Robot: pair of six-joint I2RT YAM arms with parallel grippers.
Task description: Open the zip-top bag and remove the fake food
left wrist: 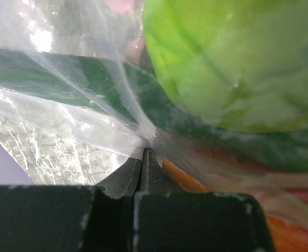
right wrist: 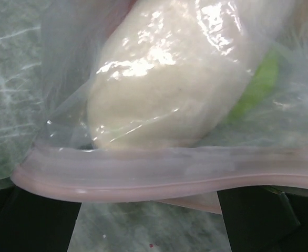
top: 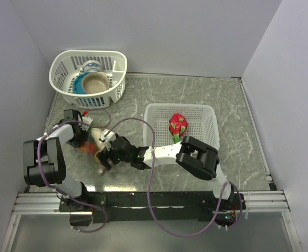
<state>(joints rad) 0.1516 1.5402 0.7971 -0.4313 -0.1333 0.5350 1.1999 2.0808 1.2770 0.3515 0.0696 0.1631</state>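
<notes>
1. Left gripper [left wrist: 145, 152]: jaws pressed together on a fold of clear film from the zip-top bag [top: 95, 140]. Risk: the film is thin and slick, so a hard tug from the other side could slide it out of the pinch, and the loaded bag would drag. Left arm is folded tight over its base at the table's left edge, wrist turned inward to the bag.
2. The bag lies on the table left of centre, between the two grippers. It is full. A green round fruit [left wrist: 233, 63] presses against the film just above the left pinch. An orange piece [left wrist: 181, 177] sits below it.
3. Zipper strip [right wrist: 170, 170]: pale pink, lying across the right wrist view, with the white oblong [right wrist: 180, 79] just behind it. Cannot tell whether the seal is parted.
4. Right gripper [top: 111, 156]: fingers well apart, both on the same side of the strip, clamped on nothing. Risk: closing here may catch both lips together, or nip the oblong through the film. Right arm stretches low across from its base, elbow raised near the square basket [top: 209, 113].
5. Dragon fruit [top: 177, 126] already lies in that basket, out of the bag.
</notes>
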